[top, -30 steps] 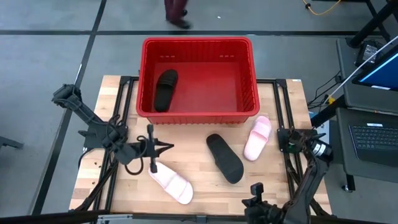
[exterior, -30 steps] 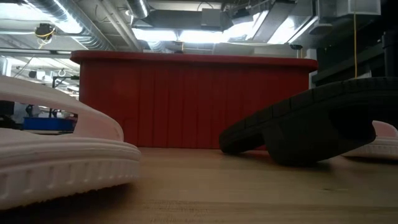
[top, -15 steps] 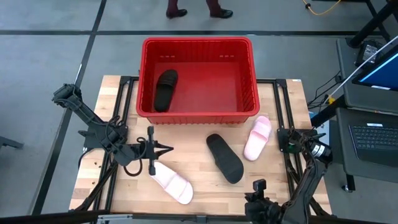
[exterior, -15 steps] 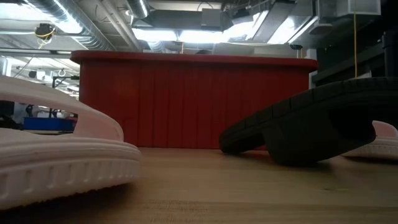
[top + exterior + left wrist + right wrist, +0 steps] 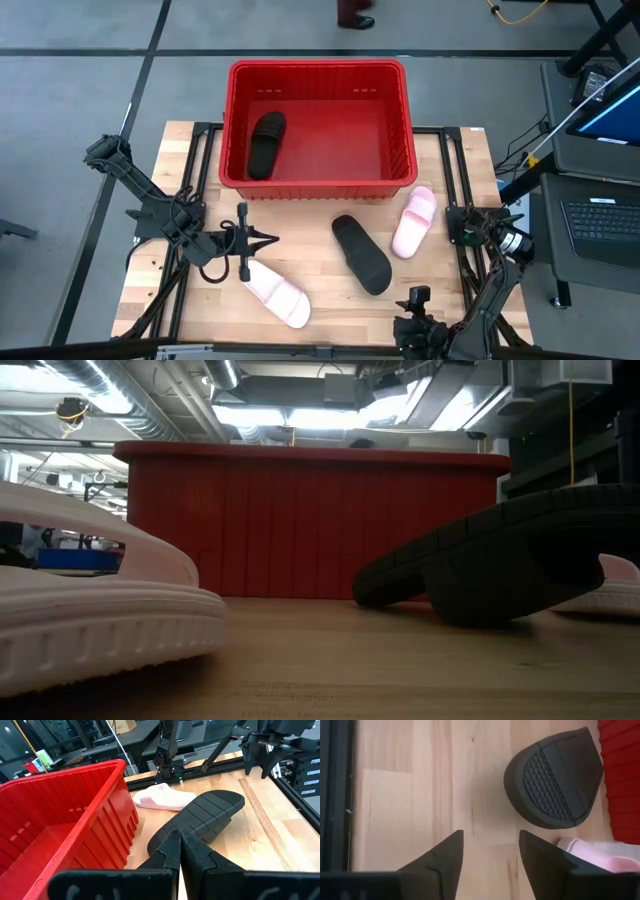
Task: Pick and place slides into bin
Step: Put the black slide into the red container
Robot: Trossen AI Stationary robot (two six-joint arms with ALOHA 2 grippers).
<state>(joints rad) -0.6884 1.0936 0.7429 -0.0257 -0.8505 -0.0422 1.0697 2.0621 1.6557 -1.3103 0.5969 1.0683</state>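
Observation:
The red bin [image 5: 395,120] stands at the table's far middle, with one black slide [image 5: 267,143] lying in its left part. A second black slide [image 5: 361,254] lies sole up on the table in front of the bin [image 5: 60,820]; it also shows in the left wrist view [image 5: 200,820] and the right wrist view [image 5: 552,785]. One pink slide [image 5: 413,221] lies to its right, another [image 5: 274,293] at the near left. My left gripper [image 5: 262,240] hovers shut just beyond that pink slide. My right gripper [image 5: 415,300] stands open at the near edge [image 5: 490,845], short of the black slide.
The low view shows the near pink slide [image 5: 90,610] large at the left, the upturned black slide [image 5: 500,560] at the right and the bin's wall [image 5: 310,525] behind. Bare wood lies between the slides. A person's foot [image 5: 355,15] shows on the floor beyond the bin.
My right gripper has opened at the near edge and shifted slightly toward the bin. The person's feet beyond the bin have moved to the right. The slides have stayed where they were.

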